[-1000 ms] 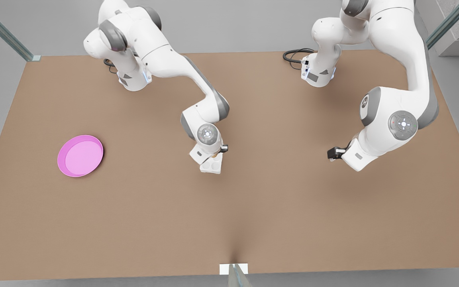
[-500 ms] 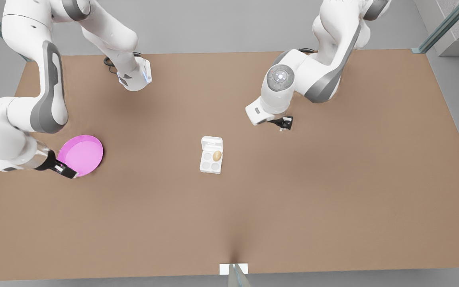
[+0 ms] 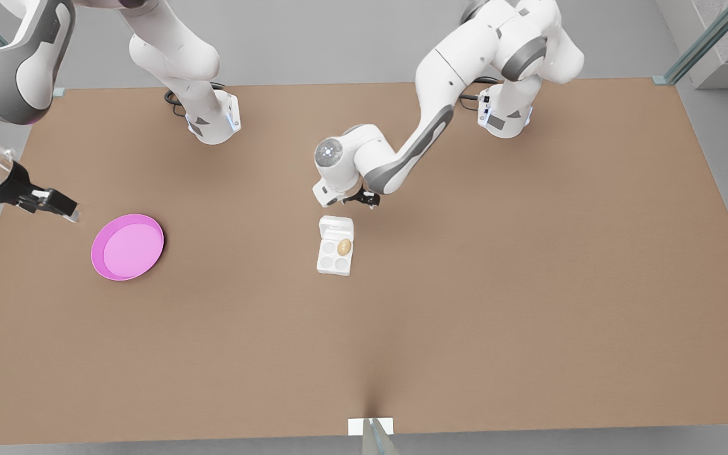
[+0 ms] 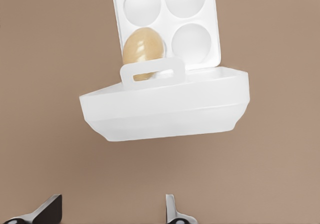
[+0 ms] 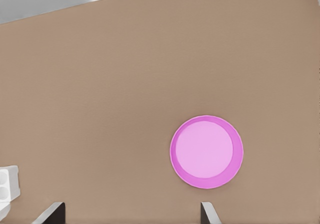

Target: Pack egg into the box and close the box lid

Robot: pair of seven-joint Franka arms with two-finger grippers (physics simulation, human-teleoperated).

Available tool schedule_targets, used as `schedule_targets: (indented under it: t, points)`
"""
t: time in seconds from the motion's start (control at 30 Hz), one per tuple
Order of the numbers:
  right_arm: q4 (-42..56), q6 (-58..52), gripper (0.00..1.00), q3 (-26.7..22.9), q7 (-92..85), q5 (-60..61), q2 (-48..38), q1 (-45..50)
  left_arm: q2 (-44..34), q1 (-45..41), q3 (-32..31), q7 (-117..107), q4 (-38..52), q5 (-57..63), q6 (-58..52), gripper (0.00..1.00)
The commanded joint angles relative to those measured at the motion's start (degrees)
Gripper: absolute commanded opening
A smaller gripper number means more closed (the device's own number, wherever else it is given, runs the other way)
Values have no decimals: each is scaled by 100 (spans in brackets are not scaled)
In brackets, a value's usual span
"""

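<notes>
Left gripper [image 3: 364,200], fingers spread and empty, hovers just above the box lid [image 3: 336,226] at frame center, while the right gripper [image 3: 54,203], also spread, waits far left.

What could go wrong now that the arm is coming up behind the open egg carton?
The left gripper sits just behind the open box lid, jaws apart. A low push could slide the light box across the table instead of folding the lid. The egg lies in the cup beside the hinge, so a hard swing could knock it. The right gripper waits by the pink plate.
</notes>
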Motion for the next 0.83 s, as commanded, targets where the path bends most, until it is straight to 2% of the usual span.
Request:
schedule_targets:
  t: [0.0, 0.03, 0.23, 0.27, 0.3, 0.33, 0.47, 0.5, 0.57, 0.63, 0.67, 0.7, 0.73, 0.77, 0.8]
  points:
    - [10, 112, 100, 263, -1440, -38, -3, 291, 104, 18, 24, -2375, 41, 241, 692, 100]
    - [1, 236, 100, 422, -1221, -82, 15, 423, 192, 44, 42, -2296, 129, 241, 709, 100]
    - [1, 262, 100, 413, -1132, -337, 85, 634, 227, 352, 103, -1988, 806, 478, 340, 100]
    - [-61, 271, 100, 308, -1194, -495, 68, 854, 253, 396, 103, -1961, 823, 478, 349, 100]
    - [-69, 262, 100, -166, -1440, -486, -2, 1082, 288, 422, 112, -1953, 902, 478, 349, 100]
    - [-78, 227, 100, -351, -1449, -443, -3, 1188, 420, 448, 112, -1909, 999, 478, 349, 100]
    - [-17, 227, 100, -307, -1431, -425, 68, 1109, 710, 545, 156, -1733, 1113, 478, 419, 100]
    - [-60, 183, 100, -307, -1396, -346, 50, 1117, 570, 659, 156, -1628, 1113, 478, 331, 100]
    - [-52, 183, 100, -307, -1423, -346, 76, 1126, -571, 2020, 103, -1050, 1087, 452, -547, 100]
    - [-43, 192, 100, -307, -1431, -355, 85, 1126, -846, 2874, 68, -424, 1104, 408, -1267, 100]
    - [-25, 192, 100, -307, -1431, -355, 85, 1144, -1205, 3260, 86, 726, 1078, 408, -2058, 100]
    - [-25, 200, 100, -307, -1431, -355, 85, 1153, -1653, 3955, -37, 2088, 692, 356, -2437, 100]
    - [-25, 200, 100, -307, -1431, -355, 85, 1161, -2136, 3833, 988, 4354, 393, -784, -2569, 100]
    - [-25, 200, 100, -307, -1431, -355, 85, 1170, -2699, 4210, 1317, 5193, -37, -1596, -2596, 100]
    - [-25, 200, 100, -307, -1431, -355, 85, 1170, -2920, 4324, 1150, 5184, -223, -1578, -2244, 100]
